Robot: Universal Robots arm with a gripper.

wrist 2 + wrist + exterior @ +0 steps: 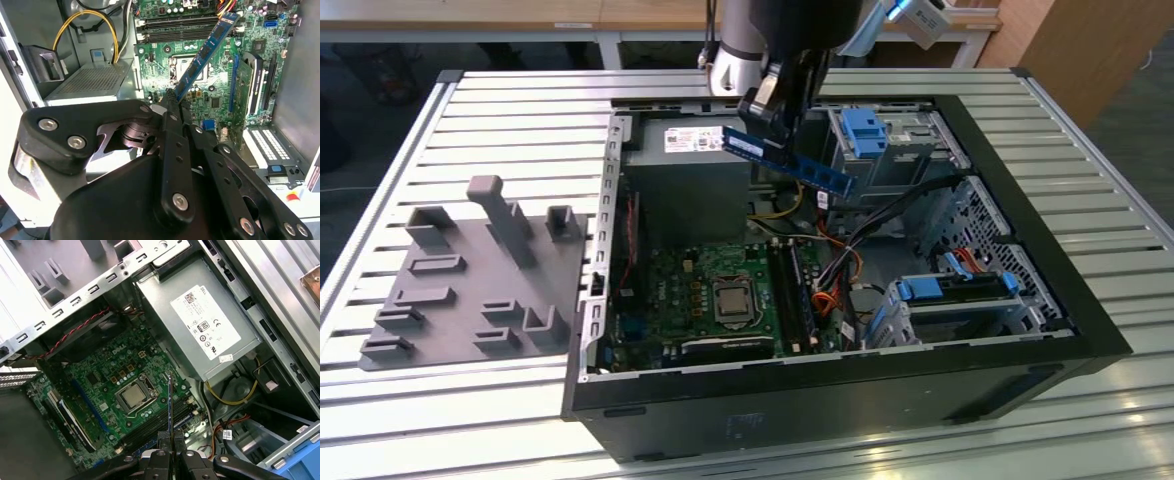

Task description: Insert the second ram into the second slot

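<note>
I see the arm's black metal gripper [767, 125] hanging over an open black desktop computer case [854, 400], which lies on its side on a silver slatted aluminium table [494, 120]. The fingers are clamped shut near the middle of the second ram [801, 165], a thin, long, flat blue circuit-board stick with dark chips. The stick is in the air over the upper part of the case. It is tilted, and it slopes down toward the exterior view's right.

In the second wrist view the gripper [170, 102] fills the foreground, and the second ram [205, 52] runs away from it at a slant above the green motherboard [210, 95]. The long black memory slots [175, 32] lie beneath its far end. The stick is clear of them and not seated.

In the first wrist view I see the second ram [170, 400] edge-on, a narrow line rising from the gripper [170, 440] over the board. The square silver processor socket [132, 397] is just beside that line. The grey metal power supply box with a white label [200, 325] sits near it.

In the exterior view the memory slots [790, 290] lie just beside the socket, below the stick. A flat grey plastic fixture with upright pegs [467, 290] lies on the table at the exterior view's left of the case.
</note>
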